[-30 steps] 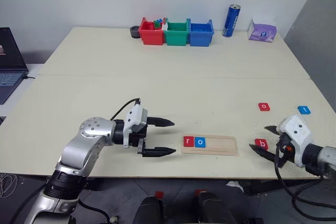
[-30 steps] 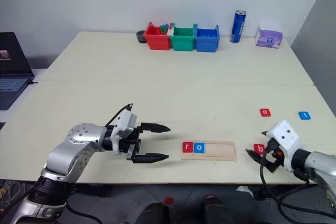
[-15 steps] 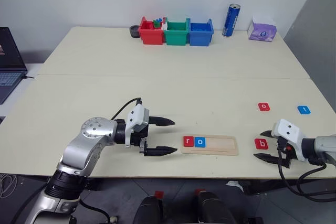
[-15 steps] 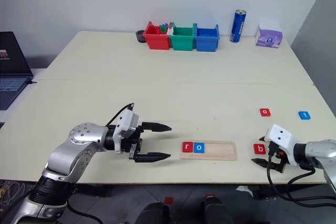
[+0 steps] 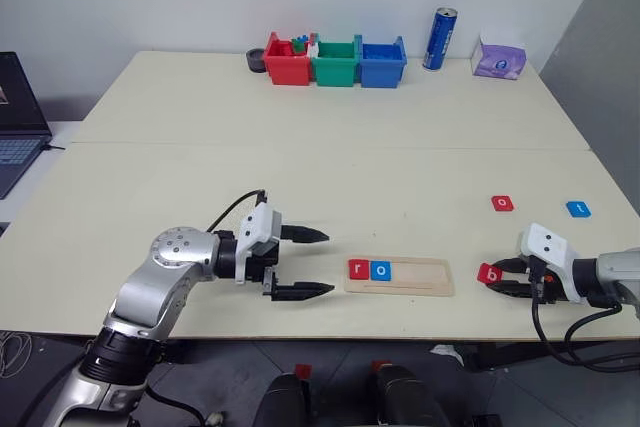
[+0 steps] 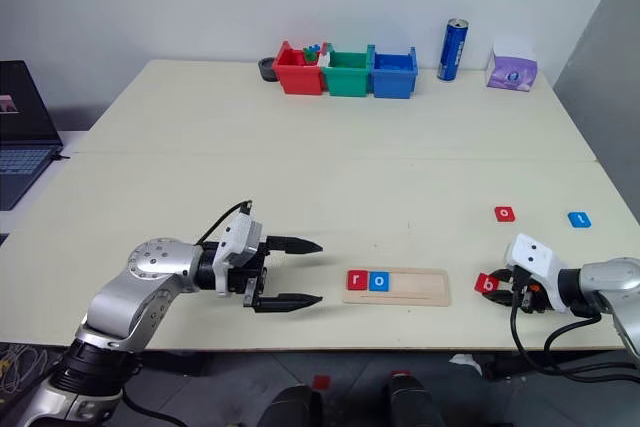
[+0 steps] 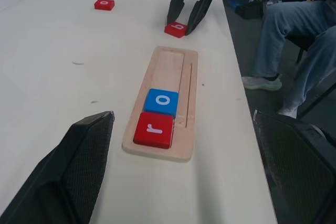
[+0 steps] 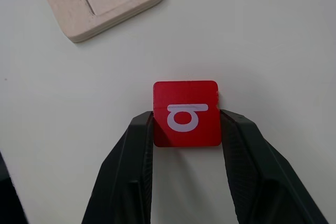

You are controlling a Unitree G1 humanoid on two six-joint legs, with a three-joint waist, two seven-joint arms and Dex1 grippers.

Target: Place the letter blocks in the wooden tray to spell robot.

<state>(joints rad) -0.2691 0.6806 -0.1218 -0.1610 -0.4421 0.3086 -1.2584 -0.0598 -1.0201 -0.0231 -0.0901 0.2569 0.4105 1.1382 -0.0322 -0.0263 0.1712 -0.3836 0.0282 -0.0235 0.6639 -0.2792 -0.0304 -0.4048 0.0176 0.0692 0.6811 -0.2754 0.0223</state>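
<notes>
Pinching the red "b" block (image 8: 186,113) between its two black fingers, the right gripper (image 5: 508,282) sits low over the table (image 5: 300,147) near the front edge toward the right corner — the tile looks slightly tipped, though whether it has left the surface is hard to tell. Just beside it lies the wooden tray (image 5: 400,276), parallel to the front edge, with the red "r" block (image 5: 359,269) and the blue "o" block (image 5: 381,270) touching side by side at its left end. Past the tray's other end the left gripper (image 5: 311,262) hangs with its fingers spread wide, holding nothing. The red "o" block (image 5: 502,203) and a blue block (image 5: 578,209) lie apart near the right edge. Red (image 5: 288,59), green (image 5: 336,60) and blue (image 5: 383,60) bins line the back edge, with a blue can (image 5: 441,39) nearby.
</notes>
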